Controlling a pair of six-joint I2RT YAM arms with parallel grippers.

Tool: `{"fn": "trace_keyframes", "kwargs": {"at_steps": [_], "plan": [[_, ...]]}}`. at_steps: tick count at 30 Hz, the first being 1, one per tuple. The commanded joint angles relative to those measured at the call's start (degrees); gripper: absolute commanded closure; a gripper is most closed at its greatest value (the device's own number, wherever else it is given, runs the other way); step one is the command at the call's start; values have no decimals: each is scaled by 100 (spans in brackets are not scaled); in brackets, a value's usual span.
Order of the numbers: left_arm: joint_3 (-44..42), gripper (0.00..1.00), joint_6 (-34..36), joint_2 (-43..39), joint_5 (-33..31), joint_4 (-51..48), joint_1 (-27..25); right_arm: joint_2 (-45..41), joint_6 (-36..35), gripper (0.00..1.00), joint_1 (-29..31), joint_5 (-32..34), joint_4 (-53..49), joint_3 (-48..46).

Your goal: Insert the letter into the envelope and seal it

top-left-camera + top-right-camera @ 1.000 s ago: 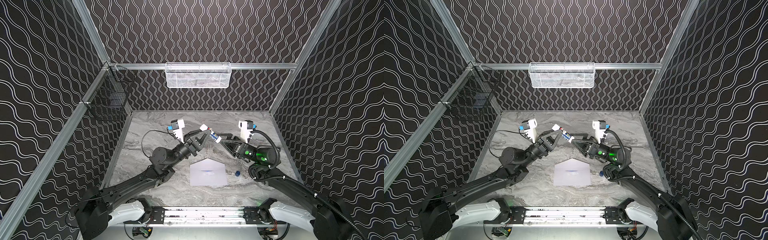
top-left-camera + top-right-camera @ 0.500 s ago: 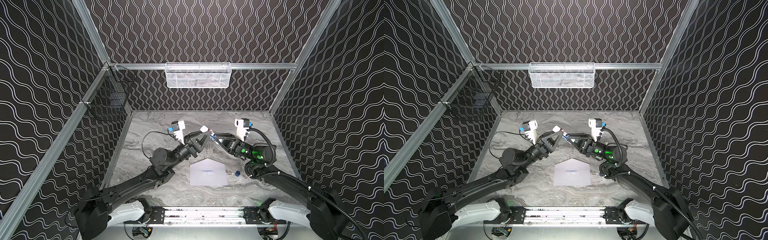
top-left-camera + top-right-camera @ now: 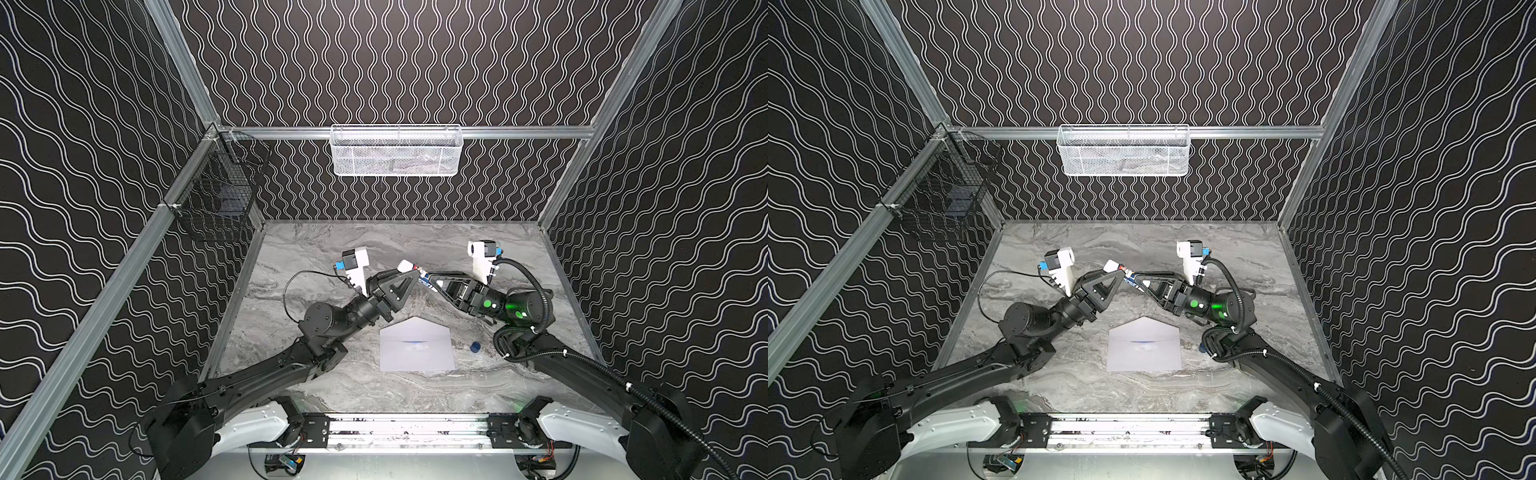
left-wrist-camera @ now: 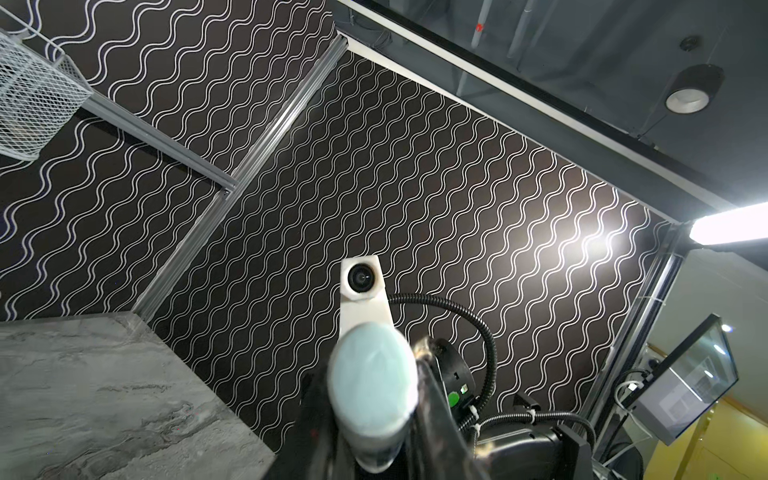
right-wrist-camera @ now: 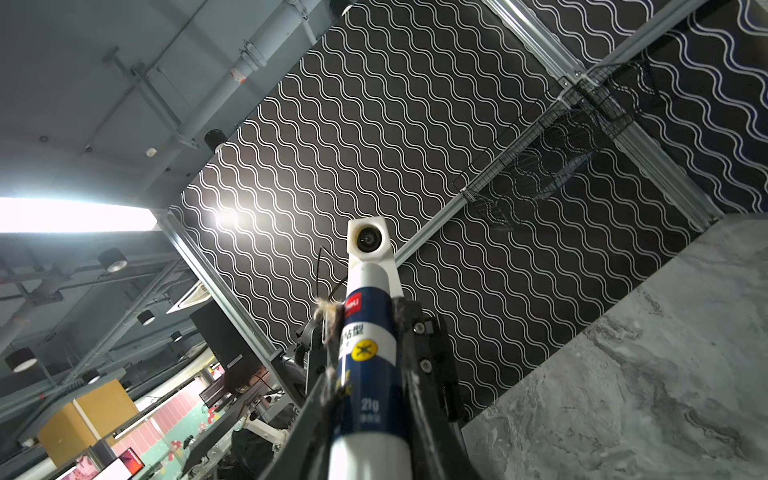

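Both top views: the glue stick (image 3: 417,274) hangs between both grippers, far of the envelope (image 3: 415,353). A mistimed release would drop it (cap (image 3: 475,346) off, on the table) and smear the paper. Left gripper (image 3: 409,271) and right gripper (image 3: 433,281) reach inward, raised, tips meeting. A blue trace at the envelope's mouth suggests the letter (image 3: 415,341) is inside.

Left wrist: fingers (image 4: 436,415) clamp the glue stick's pale end.

Right wrist: fingers (image 5: 409,386) pinch its labelled body.

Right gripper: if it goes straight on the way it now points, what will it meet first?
Most likely the left gripper, which faces it closely; the glue stick bridges the two.
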Motion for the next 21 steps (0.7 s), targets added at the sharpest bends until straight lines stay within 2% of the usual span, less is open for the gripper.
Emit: {"fn": "trace_keyframes", "kwargs": {"at_steps": [1,4,8,21], "plan": [[22,100,108,71,-88,19,10,104,381,57,-2,13,743,-47],[7,100,82,108,-112,120,12,132,363,51,7,-17,791,-30],[-19,100,94,93,-140,124,9,137,299,51,12,-44,740,-12],[-10,100,42,134,-106,160,4,349,307,63,65,-96,922,92]]}}
